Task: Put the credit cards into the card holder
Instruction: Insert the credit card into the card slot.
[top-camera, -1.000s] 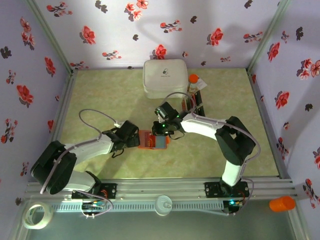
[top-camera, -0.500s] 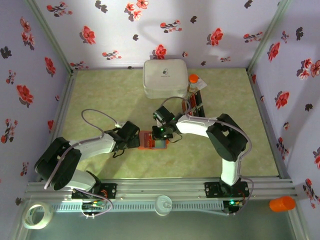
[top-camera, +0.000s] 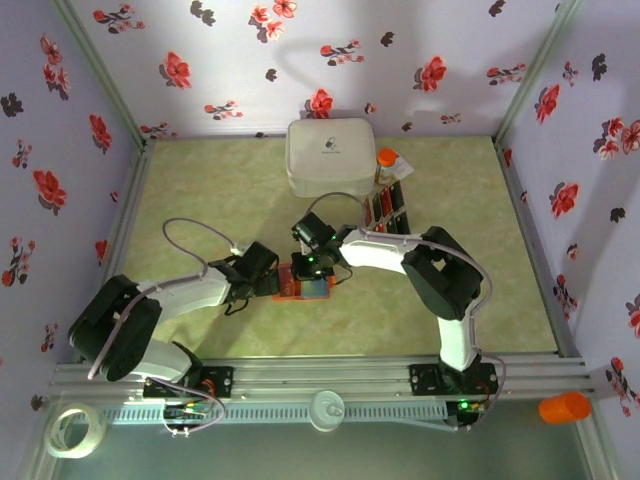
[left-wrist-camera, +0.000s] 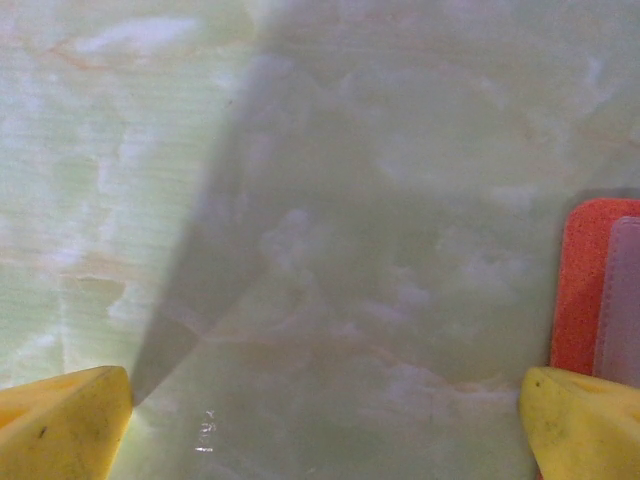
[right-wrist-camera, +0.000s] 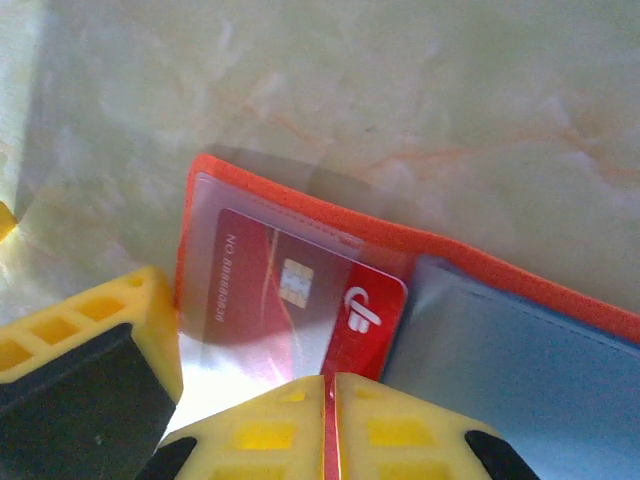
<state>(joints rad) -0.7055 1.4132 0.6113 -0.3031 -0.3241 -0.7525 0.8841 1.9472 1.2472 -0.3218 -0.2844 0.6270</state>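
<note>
Now | right pincer (right-wrist-camera: 325, 410) clamps red card (right-wrist-camera: 290, 300), printed "NO 8888…", in card holder (right-wrist-camera: 330, 212) | left pincer (left-wrist-camera: 325, 425) open

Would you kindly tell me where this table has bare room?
Free: the back-left tabletop between white case and left wall; the right side beyond the right arm. Crowded: the centre, where the open left pincer and the right pincer, gripping a red card, meet at the orange wallet; also the card row by the case.
</note>
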